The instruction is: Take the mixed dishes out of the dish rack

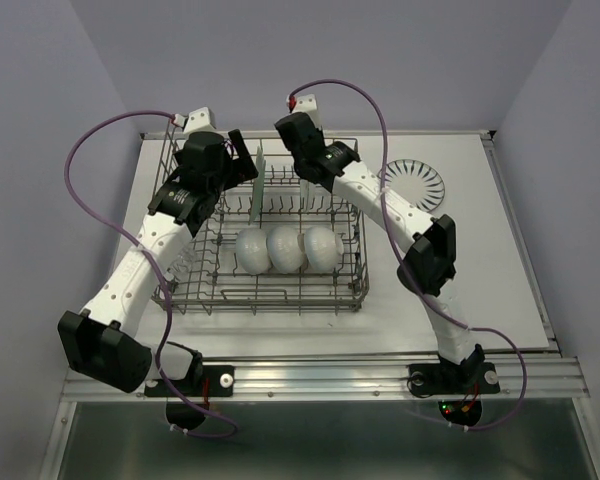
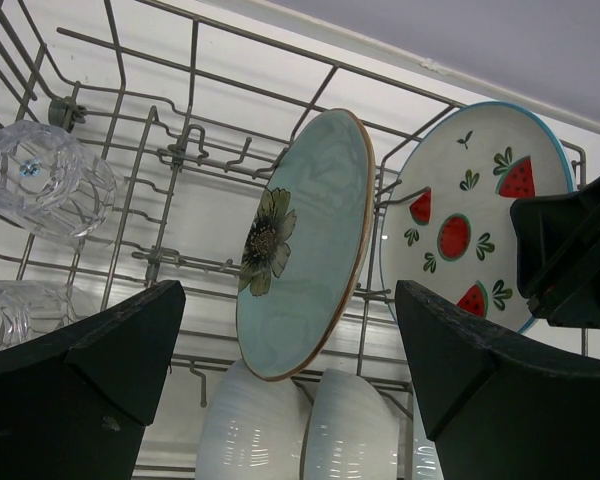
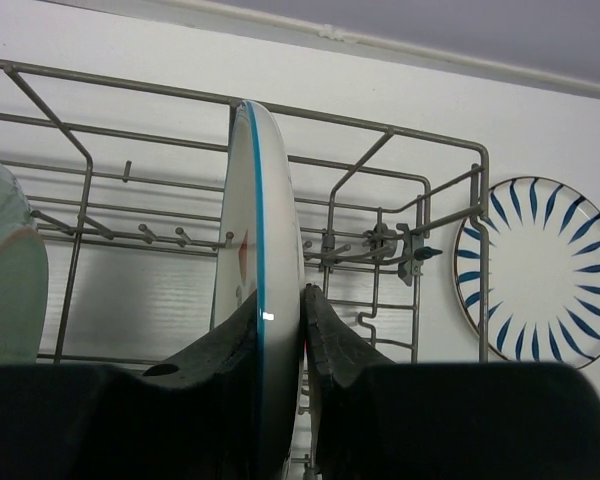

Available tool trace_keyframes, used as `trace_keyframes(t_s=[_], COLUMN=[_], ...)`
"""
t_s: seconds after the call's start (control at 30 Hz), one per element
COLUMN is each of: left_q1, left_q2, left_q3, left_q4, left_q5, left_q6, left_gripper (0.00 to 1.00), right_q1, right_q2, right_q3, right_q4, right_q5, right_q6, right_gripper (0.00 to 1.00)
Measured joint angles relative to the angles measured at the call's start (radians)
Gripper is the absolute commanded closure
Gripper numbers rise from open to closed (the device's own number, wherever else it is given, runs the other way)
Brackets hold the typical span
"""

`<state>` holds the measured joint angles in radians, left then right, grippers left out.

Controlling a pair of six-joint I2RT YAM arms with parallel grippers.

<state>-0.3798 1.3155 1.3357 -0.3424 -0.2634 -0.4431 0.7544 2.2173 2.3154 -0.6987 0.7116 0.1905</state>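
Observation:
The grey wire dish rack (image 1: 270, 300) holds three white bowls (image 1: 285, 248) in a row. A pale green plate (image 2: 305, 245) with a dark flower stands on edge beside a white watermelon plate (image 2: 470, 220). Clear glasses (image 2: 45, 180) sit at the rack's left. My left gripper (image 2: 288, 292) hangs open just in front of the green plate, touching nothing. My right gripper (image 3: 280, 305) is shut on the blue-rimmed watermelon plate (image 3: 270, 200), one finger pressed on each face. That plate still stands upright among the tines.
A white plate with blue radial stripes (image 1: 417, 183) lies flat on the table to the right of the rack. The rack's right wall (image 3: 380, 135) rises between the held plate and that striped plate. Both arms reach over the rack's far half.

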Motion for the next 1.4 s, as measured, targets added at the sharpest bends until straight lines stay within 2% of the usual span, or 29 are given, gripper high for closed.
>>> trace_keyframes(t_s=[0.7, 1.1, 1.2, 1.27, 1.37, 1.4], left_q1=[0.000, 0.001, 0.002, 0.002, 0.002, 0.002], left_q2=[0.024, 0.024, 0.024, 0.024, 0.024, 0.024], left_q3=[0.008, 0.008, 0.008, 0.010, 0.022, 0.028], left_q4=[-0.010, -0.011, -0.014, -0.014, -0.016, -0.016], left_q5=[-0.016, -0.021, -0.018, -0.014, -0.003, 0.001], left_q6=[0.000, 0.000, 0.000, 0.000, 0.001, 0.001], left_gripper=[0.01, 0.01, 0.01, 0.01, 0.01, 0.01], right_q1=[0.076, 0.077, 0.067, 0.021, -0.104, -0.179], right_q2=[0.036, -0.023, -0.086, -0.219, -0.398, -0.472], right_q3=[0.039, 0.072, 0.014, -0.124, -0.288, -0.346], right_q4=[0.182, 0.280, 0.303, 0.306, 0.293, 0.297], right_q5=[0.192, 0.196, 0.163, 0.064, -0.071, -0.111], right_q6=[-0.284, -0.290, -0.234, -0.143, -0.013, 0.031], right_gripper=[0.99, 0.99, 0.99, 0.99, 0.99, 0.99])
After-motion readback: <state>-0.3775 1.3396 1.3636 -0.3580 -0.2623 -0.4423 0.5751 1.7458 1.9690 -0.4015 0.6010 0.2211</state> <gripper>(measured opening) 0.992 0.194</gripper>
